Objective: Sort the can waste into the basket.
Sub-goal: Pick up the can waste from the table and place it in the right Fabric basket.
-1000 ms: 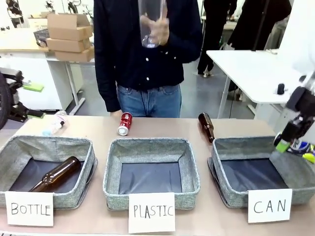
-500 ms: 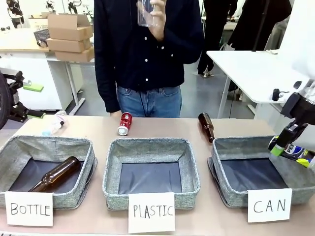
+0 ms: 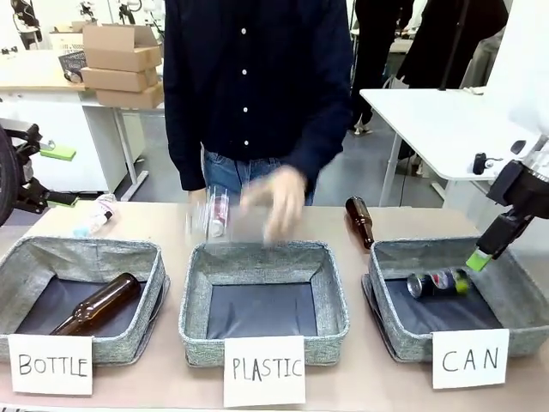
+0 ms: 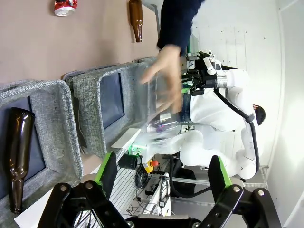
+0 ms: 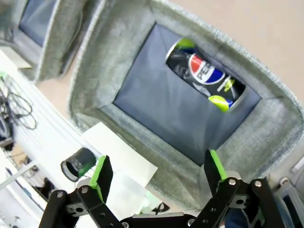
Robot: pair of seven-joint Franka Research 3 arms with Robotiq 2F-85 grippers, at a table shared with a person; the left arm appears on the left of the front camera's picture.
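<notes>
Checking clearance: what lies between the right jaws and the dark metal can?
Nothing, per the right wrist view: the can lies in the grey fabric basket.

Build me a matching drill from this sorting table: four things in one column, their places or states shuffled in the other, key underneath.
Things
1. dark blue-black can
2. red can
3. left brown glass bottle
4. right gripper

Places or states
A. lying in the BOTTLE bin
B. open, above the CAN basket
C. lying on the CAN basket's dark floor
D. lying on the bare table, outside every bin

Pairs: 1-C, 2-D, 3-A, 4-B
</notes>
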